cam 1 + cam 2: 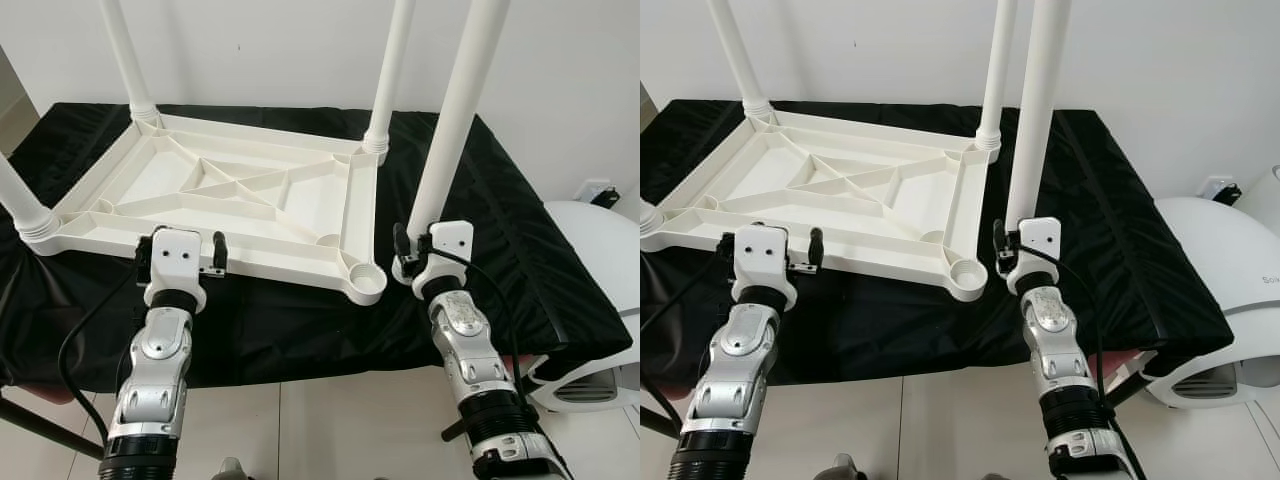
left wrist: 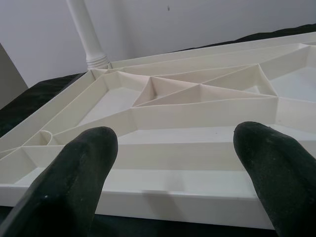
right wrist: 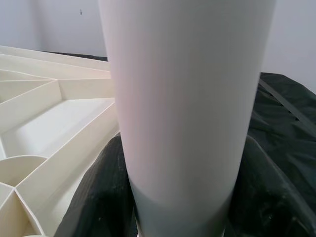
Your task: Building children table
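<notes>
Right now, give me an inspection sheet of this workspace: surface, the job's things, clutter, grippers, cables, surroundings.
Surface: bench under a black cloth.
Job's things: white tabletop lying upside down; three legs already standing in corner sockets; near right socket empty; fourth leg held upright beside it.
Clutter: nothing seen.
Grippers: left gripper open, facing the tabletop's near edge; right gripper shut on the fourth leg.
Cables: black cable looping off the left arm; another along the right arm.
Surroundings: white wall, tiled floor, white rounded appliance to the right.
</notes>
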Available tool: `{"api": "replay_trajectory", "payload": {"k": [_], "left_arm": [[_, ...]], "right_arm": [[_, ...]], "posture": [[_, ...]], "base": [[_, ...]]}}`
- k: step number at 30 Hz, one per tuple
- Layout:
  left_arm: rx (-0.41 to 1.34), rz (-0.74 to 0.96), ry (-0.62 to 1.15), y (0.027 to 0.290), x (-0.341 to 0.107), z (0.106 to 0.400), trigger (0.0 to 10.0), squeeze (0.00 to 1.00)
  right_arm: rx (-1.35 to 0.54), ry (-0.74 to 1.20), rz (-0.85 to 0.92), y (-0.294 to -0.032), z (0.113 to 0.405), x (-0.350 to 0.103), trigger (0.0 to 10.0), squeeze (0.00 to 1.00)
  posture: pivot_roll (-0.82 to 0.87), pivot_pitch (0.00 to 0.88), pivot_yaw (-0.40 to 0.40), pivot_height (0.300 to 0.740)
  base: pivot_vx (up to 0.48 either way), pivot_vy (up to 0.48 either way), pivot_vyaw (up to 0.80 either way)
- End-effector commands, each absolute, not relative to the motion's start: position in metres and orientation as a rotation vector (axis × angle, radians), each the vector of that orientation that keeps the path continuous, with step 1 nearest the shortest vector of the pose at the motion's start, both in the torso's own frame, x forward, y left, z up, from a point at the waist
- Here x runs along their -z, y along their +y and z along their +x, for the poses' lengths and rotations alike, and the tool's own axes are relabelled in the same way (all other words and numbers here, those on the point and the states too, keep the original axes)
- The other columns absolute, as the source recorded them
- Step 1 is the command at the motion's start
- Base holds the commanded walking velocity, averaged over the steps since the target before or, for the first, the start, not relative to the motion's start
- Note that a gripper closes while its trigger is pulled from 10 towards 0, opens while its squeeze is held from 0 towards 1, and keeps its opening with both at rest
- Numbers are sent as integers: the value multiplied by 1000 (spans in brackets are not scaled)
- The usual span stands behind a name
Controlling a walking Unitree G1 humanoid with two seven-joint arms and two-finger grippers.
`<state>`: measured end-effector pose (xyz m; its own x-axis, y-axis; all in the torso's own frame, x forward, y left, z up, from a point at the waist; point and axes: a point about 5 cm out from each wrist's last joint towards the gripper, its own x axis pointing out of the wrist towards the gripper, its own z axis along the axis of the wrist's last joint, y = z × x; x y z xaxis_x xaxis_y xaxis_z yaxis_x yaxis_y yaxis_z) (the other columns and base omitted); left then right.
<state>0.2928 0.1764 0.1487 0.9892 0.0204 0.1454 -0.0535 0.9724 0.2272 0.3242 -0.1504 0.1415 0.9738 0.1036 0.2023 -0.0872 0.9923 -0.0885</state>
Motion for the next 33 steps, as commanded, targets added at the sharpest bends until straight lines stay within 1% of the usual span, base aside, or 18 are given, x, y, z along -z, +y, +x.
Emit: {"api": "replay_trajectory", "payload": {"k": [1,33], "left_arm": [[-117,231,-146,180,-147,291,10000,0],[-107,232,-177,180,-151,288,10000,0]], "right_arm": [[-92,-222,-73,-150,325,-143,10000,0],[-95,-219,-73,-150,325,-143,10000,0]], "posture": [[94,92,-42,740],[94,87,-42,740]], "base": [[0,0,0],[0,0,0]]}}
